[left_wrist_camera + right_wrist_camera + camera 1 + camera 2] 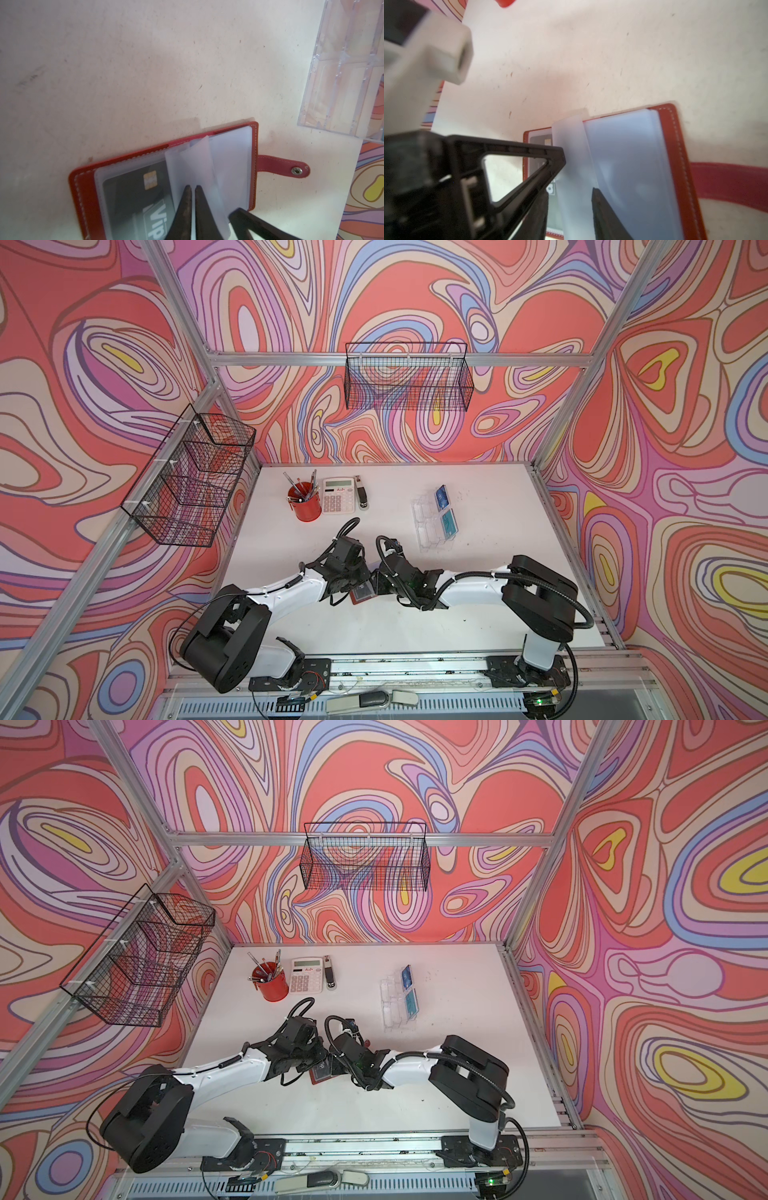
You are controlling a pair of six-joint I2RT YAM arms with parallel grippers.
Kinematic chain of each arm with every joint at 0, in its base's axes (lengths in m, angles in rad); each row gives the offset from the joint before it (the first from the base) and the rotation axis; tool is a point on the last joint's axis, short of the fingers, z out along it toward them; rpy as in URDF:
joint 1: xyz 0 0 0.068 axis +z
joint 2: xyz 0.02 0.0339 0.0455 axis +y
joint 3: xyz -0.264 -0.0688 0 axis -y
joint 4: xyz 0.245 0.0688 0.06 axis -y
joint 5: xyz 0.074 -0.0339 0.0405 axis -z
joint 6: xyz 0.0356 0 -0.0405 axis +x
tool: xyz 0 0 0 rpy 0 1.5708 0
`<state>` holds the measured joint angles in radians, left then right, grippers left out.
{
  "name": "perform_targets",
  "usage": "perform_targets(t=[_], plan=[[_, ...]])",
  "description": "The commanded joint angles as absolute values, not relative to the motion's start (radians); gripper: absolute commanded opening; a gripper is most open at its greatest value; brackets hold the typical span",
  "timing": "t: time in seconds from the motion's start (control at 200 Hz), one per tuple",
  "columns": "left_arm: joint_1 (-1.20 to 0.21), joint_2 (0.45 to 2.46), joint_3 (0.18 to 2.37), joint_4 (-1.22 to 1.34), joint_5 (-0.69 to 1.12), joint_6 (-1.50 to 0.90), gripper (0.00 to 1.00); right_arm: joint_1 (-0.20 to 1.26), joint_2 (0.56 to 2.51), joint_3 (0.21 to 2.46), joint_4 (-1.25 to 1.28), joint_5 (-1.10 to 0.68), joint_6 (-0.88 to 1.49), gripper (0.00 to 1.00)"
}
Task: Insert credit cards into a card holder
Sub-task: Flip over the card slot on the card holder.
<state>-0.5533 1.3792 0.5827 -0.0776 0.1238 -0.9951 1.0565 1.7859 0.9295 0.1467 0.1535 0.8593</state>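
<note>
Card holder [361,595] lies open and flat on the white table [478,593], low centre in both top views, between the two claws; grey "vip" card [133,197] already sits in a sleeve, lower left of the left wrist view.

Left gripper [192,188] is pinched narrow on one raised clear sleeve leaf [187,160]; right gripper [571,199] is parted, jaws either side of that same leaf, gripping nothing that I can see.

Step in hand, as I read it: paging to an empty sleeve and holding it up.

Next move calls for the right claw to fetch a card and find the sleeve mouth; blue card [440,494] and teal card [449,522] stand in the clear stand [426,531], right of centre.

Hidden: both claws' tips under their wrists in the top views; sleeve mouth not visible; one right fingertip blocked by the left claw's frame; whether other sleeves are filled, cannot tell.
</note>
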Motion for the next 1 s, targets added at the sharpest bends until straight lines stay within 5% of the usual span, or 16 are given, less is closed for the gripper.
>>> perform_targets(t=[0.0, 0.666, 0.996], plan=[[-0.558, 1.404, 0.584, -0.080, 0.129, -0.999, 0.07, 1.061, 1.720, 0.888, 0.128, 0.224, 0.881, 0.41], [-0.558, 1.332, 0.567, -0.106, 0.110, -1.011, 0.03, 1.054, 1.904, 0.928, 0.312, -0.018, 0.923, 0.41], [-0.558, 1.053, 0.549, -0.380, -0.102, -1.054, 0.17, 1.069, 1.913, 0.959, 0.343, -0.068, 0.876, 0.40]])
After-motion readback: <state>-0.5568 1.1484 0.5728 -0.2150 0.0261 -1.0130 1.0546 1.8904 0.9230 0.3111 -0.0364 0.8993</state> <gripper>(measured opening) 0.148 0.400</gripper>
